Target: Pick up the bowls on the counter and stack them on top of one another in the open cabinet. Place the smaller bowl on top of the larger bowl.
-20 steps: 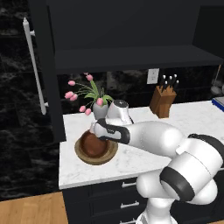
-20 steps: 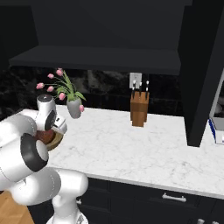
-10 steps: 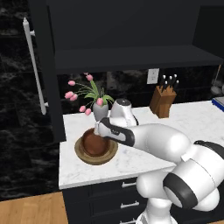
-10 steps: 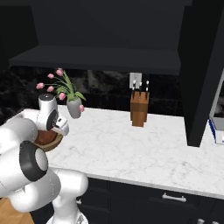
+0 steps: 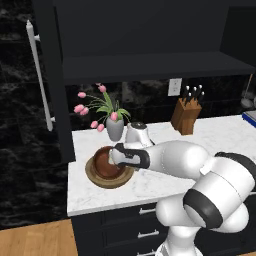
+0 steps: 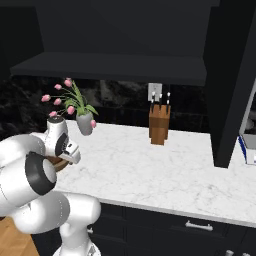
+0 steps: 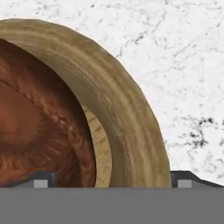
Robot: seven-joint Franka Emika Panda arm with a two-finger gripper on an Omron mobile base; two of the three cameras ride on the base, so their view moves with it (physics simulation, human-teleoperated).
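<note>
Small reddish-brown bowl [image 5: 103, 161] sits inside wide tan bowl [image 5: 95, 176] on marble counter [image 5: 165, 175]. Gripper [image 7: 112, 179] open, fingertips straddling tan rim.

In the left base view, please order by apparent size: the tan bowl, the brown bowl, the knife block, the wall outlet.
1. Tan bowl.
2. Knife block and brown bowl: they look alike, and the arm covers part of the bowl, so no ranking.
3. Outlet.

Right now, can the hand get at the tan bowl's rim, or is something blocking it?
Probably yes. The hand sits low over the near rim of the tan bowl, one fingertip to each side of it. The dark bowl sits inside but leaves that rim bare, and the flower vase stands apart behind.
</note>
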